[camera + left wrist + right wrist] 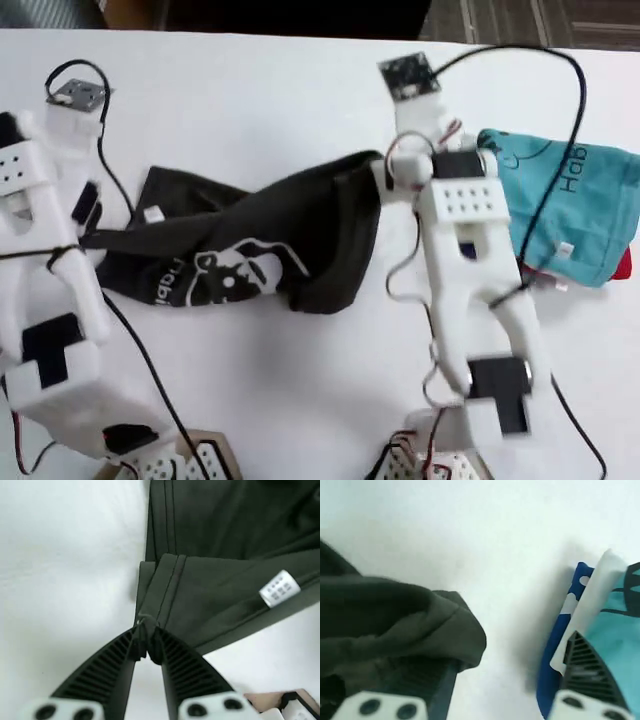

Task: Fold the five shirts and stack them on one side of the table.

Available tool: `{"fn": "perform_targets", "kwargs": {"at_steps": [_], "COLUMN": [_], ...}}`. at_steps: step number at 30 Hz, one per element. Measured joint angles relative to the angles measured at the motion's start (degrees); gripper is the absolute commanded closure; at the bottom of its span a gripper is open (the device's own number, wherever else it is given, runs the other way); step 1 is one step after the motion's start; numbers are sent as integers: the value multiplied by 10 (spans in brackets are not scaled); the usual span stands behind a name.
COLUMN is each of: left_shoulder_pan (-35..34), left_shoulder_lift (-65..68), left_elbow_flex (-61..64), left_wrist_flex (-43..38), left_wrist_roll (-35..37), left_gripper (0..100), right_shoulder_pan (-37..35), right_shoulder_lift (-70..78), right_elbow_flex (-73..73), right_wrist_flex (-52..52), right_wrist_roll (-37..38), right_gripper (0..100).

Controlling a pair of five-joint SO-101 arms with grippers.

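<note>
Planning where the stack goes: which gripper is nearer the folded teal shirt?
Right. The right gripper sits beside the teal shirt, one finger at its edge; the left gripper is across the table, clamped on the hem of the black shirt.

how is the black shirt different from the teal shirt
The black shirt is dark with a white print; the teal shirt is bright with a dark print. The black shirt lies rumpled across the middle of the table; the teal shirt is folded, topping a pile at the right side. The left gripper pinches the black shirt's hem; the teal shirt is not pinched. Both carry a printed design.
</note>
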Motion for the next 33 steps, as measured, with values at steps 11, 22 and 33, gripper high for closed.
{"fn": "perform_targets", "kwargs": {"at_steps": [11,22,33], "left_shoulder_pan": [-11,-18,-17], "left_shoulder_lift": [-6,-6,123], "left_elbow_flex": [17,18,1], "left_wrist_flex": [-30,-83,-145], "left_wrist_roll": [-3,-3,47], "left_gripper": [974,974,974], "right_shoulder_pan": [61,-29,-105], "right_shoulder_lift": [152,202,-34], "right_elbow_flex": [-311,-327,-91], "right_wrist_flex": [94,279,296], "right_wrist_roll": [-53,99,148], "right_gripper": [705,705,705]}}
